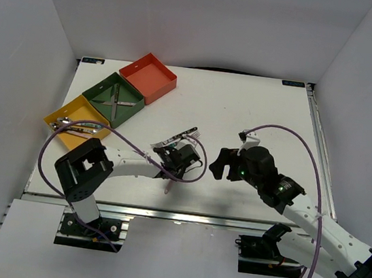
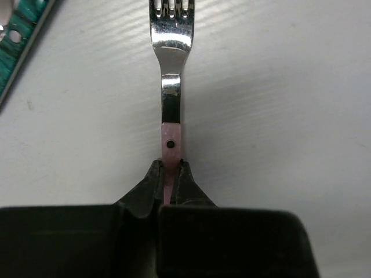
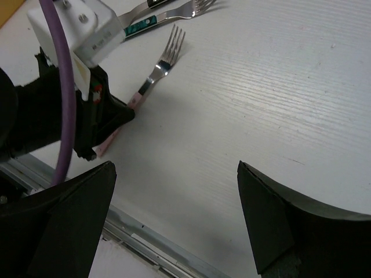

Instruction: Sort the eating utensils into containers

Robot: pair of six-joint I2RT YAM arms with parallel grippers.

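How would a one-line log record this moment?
left gripper: shut on pink-handled fork | right gripper: open, holding nothing | teal-handled fork: on table

I see a white wood-grain tabletop [image 1: 244,112]. White enclosure walls [image 1: 188,16] rise behind and beside it, and an aluminium rail [image 1: 183,215] runs along its near edge.

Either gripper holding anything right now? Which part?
Left gripper holds a fork by its pink handle, near the fork's middle. Right gripper is open, empty.
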